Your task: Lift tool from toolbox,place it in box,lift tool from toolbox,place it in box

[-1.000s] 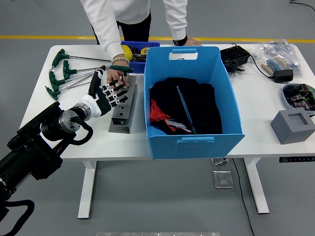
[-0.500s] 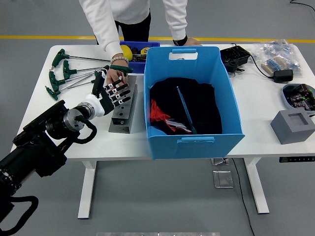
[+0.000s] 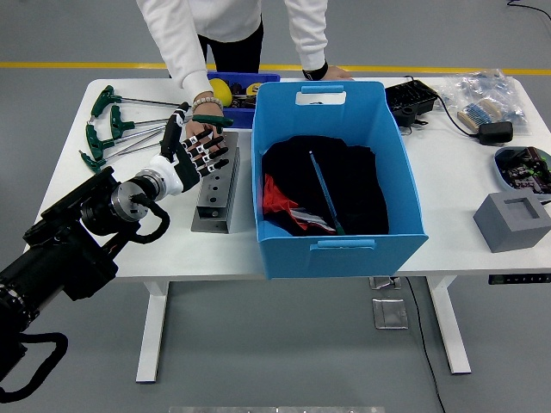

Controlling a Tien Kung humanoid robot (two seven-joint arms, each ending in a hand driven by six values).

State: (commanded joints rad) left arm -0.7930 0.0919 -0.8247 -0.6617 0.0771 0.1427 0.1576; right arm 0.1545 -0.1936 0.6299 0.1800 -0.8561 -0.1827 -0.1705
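Left hand over the tool rack

T-wrenches (image 3: 110,129) lie on the table (image 3: 448,206) at left; the left hand (image 3: 191,155) has its fingers spread, holding nothing; a person's hand (image 3: 205,129) holds a green tool (image 3: 212,120) just beyond; the blue box (image 3: 337,176) stands right of the grey rack (image 3: 215,194).

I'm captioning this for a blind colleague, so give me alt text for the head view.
The robot's left hand, fingers spread, reaches over a grey tool block where a person's hand holds a green-handled tool. A blue box with dark contents stands to the right on the white table.
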